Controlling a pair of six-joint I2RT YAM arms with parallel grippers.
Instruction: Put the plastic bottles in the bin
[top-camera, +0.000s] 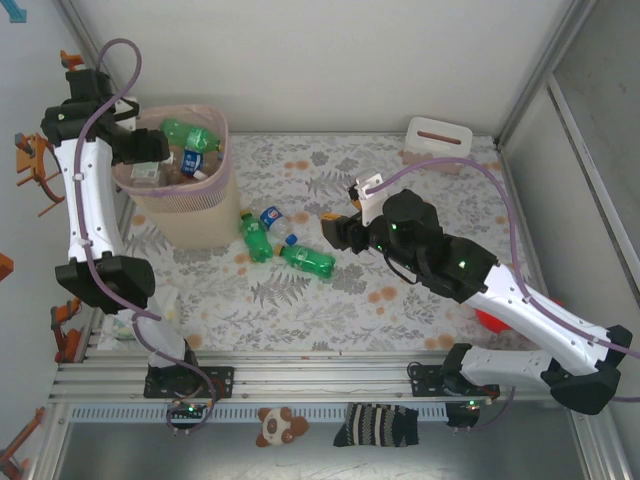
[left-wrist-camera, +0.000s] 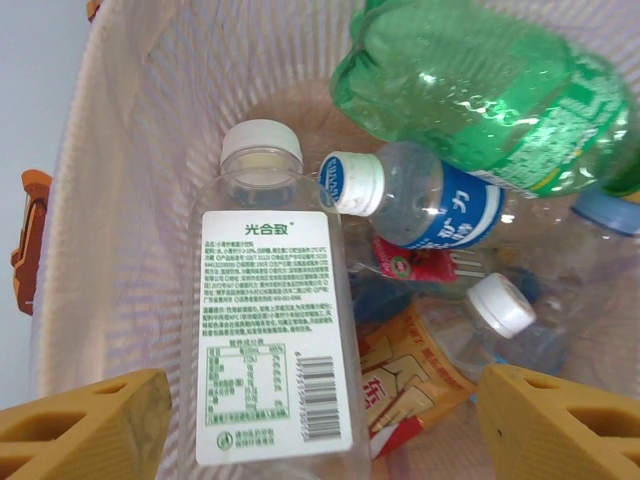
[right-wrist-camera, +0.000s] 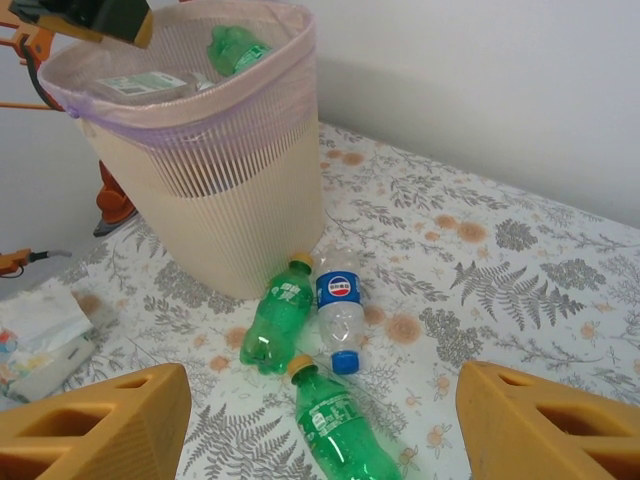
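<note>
The beige bin (top-camera: 195, 222) with a pink liner stands at the back left and holds several plastic bottles. My left gripper (top-camera: 150, 150) hangs over its mouth, open. In the left wrist view a clear bottle with a white label (left-wrist-camera: 270, 330) lies between the yellow fingers (left-wrist-camera: 90, 425), touching neither, beside a big green bottle (left-wrist-camera: 490, 95) and a blue-labelled one (left-wrist-camera: 430, 200). On the table lie two green bottles (right-wrist-camera: 278, 315) (right-wrist-camera: 345, 425) and a clear blue-capped one (right-wrist-camera: 340, 305). My right gripper (right-wrist-camera: 320, 440) hovers open just short of them, holding nothing.
A small white box with a slot (top-camera: 438, 143) sits at the back right. A red object (top-camera: 490, 320) lies under the right arm. A crumpled white packet (right-wrist-camera: 35, 335) lies in front of the bin. A soft toy (top-camera: 272, 425) and a striped sock (top-camera: 377, 425) rest on the front rail.
</note>
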